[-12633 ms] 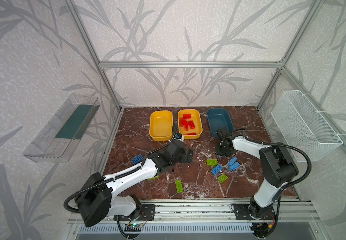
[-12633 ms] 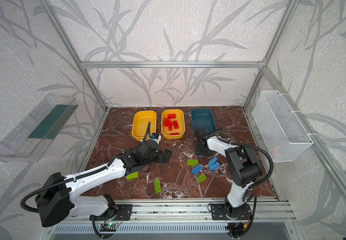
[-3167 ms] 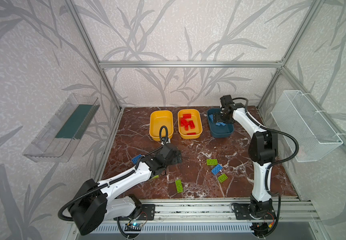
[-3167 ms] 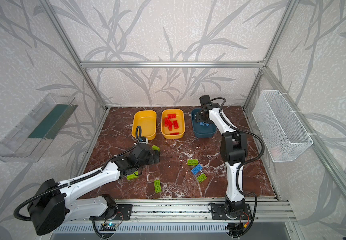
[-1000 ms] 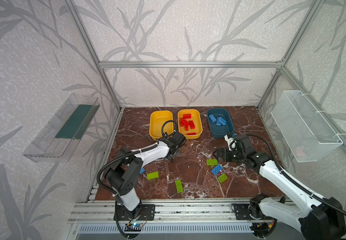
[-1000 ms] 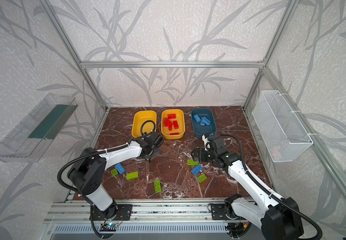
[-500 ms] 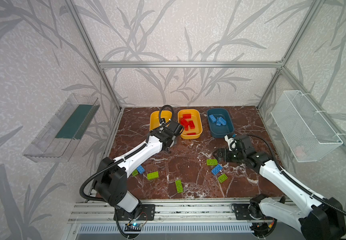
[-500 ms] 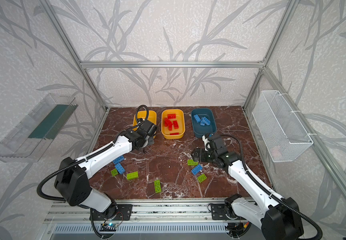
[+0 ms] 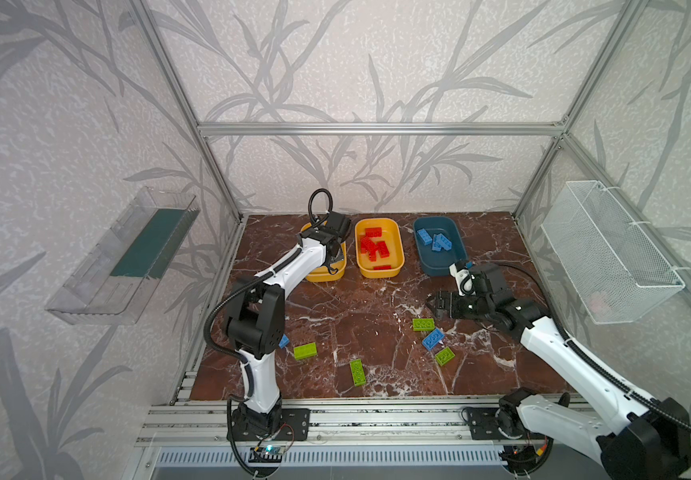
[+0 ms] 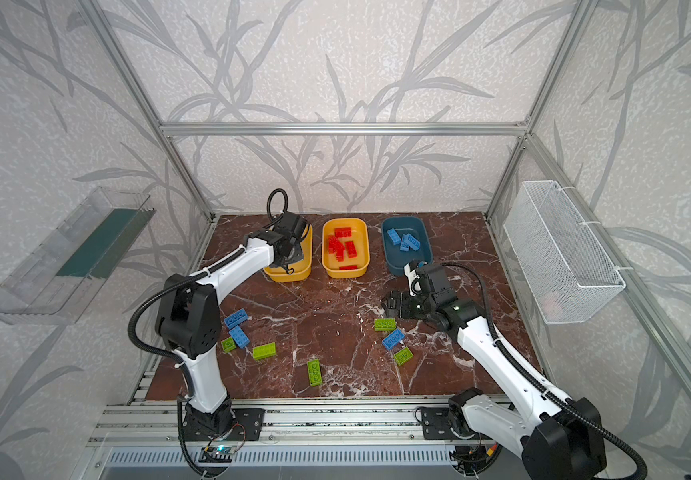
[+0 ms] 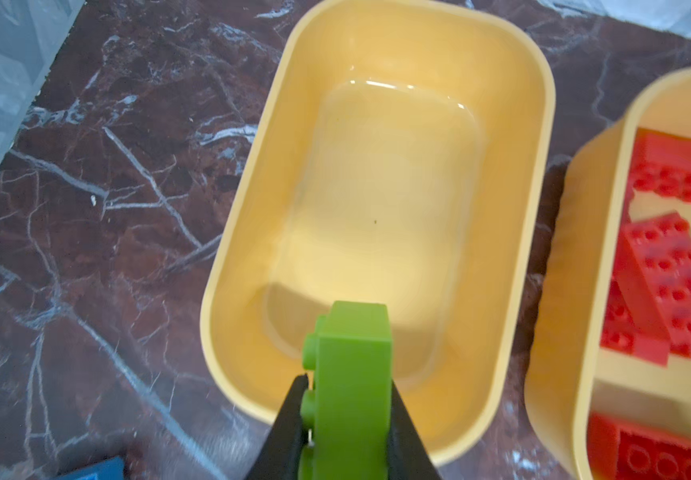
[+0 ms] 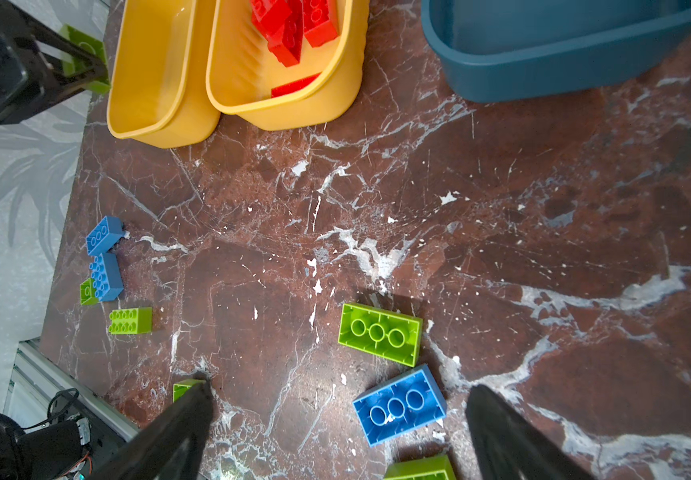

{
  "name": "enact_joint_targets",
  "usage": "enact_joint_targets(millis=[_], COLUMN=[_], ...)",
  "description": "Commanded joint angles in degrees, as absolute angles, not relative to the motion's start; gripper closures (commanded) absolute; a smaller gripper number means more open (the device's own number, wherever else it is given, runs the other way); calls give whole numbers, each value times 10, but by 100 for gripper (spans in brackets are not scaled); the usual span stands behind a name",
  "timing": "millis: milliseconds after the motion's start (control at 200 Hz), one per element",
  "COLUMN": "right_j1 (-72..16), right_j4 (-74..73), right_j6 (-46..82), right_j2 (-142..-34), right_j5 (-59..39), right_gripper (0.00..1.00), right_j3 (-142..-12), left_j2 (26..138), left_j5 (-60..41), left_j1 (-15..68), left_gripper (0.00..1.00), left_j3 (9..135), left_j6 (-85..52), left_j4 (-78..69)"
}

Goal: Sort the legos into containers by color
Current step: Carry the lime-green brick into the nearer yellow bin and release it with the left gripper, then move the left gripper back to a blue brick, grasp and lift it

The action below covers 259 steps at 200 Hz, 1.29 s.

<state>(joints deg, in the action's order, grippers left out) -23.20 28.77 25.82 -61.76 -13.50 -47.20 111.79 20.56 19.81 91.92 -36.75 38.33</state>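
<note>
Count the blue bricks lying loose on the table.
3. One blue brick lies between two green bricks on the right; two more blue bricks lie beside the left arm. That arm may hide others.

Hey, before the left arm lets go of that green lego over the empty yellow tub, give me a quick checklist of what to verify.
1. Lime green studded plastic brick clamped in the left jaws: ok.
2. Brick's tip over the near end of the empty yellow rounded plastic tub: ok.
3. That tub free of other colours: ok.
4. Neighbouring yellow tub of red bricks stands apart from the drop spot: ok.
5. Right jaws open, empty, by the loose blue brick, far from the drop spot: ok.
6. Drop height above the tub floor: cannot tell.
</note>
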Motion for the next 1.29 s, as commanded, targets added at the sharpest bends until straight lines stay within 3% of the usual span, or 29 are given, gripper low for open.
enact_joint_targets(millis=[0,105,255,370,515,820,935,1095,1290], right_j1=[-233,-233,-233,-233,-233,-238,-245,-256,-260], right_j4=[305,304,297,291,282,286,296,303,315], right_j6=[249,248,250,249,249,249,245,250,251], right_j2=[-623,-632,-650,-659,-657,-608,-592,-571,-539], right_j5=[-124,-120,-120,-123,-128,-161,-165,-166,-158], right_gripper=[4,4,4,4,4,4,3,1,1], right_j3=[-491,-496,-498,-499,-492,-462,-454,-441,-427], left_j2=[1167,1221,1278,1271,1191,869,775,726,766], left_j5=[176,158,140,131,139,174,203,213,191], left_j1=[173,156,147,148,153,160,158,147,109], left_gripper=[77,72,39,31,30,29,18,1,1], left_j3=[978,1038,1120,1127,1037,638,531,452,448], left_j6=[-348,-339,-330,-334,-348,-458,-498,-518,-503], left_j4=[395,409,441,448,432,400,419,409,378])
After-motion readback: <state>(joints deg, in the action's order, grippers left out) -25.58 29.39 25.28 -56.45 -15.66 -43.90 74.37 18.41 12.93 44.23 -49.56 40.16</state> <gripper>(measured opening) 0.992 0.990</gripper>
